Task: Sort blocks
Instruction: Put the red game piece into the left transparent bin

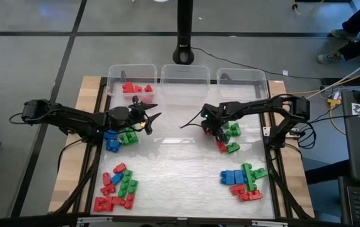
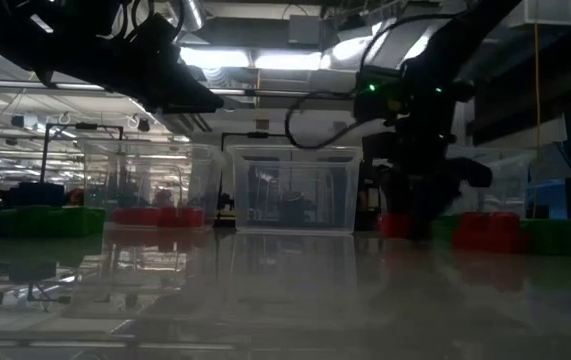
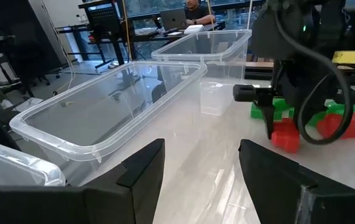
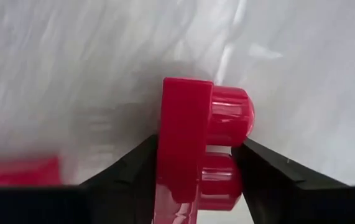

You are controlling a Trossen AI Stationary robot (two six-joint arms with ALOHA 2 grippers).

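Red block (image 4: 193,146) half-hidden between right fingers (image 4: 270,171)

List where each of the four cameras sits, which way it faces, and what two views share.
High: overhead, slanting down; both arms, left gripper, right gripper.
Low: table height, facing the clear bins; arms overhead.
Left wrist: past its fingers toward the bins.
Right wrist: closing on a red block.
Shared: high and left wrist show that block.

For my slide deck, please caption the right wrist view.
The right hand closes its fingers on a red studded block above the pale tabletop.
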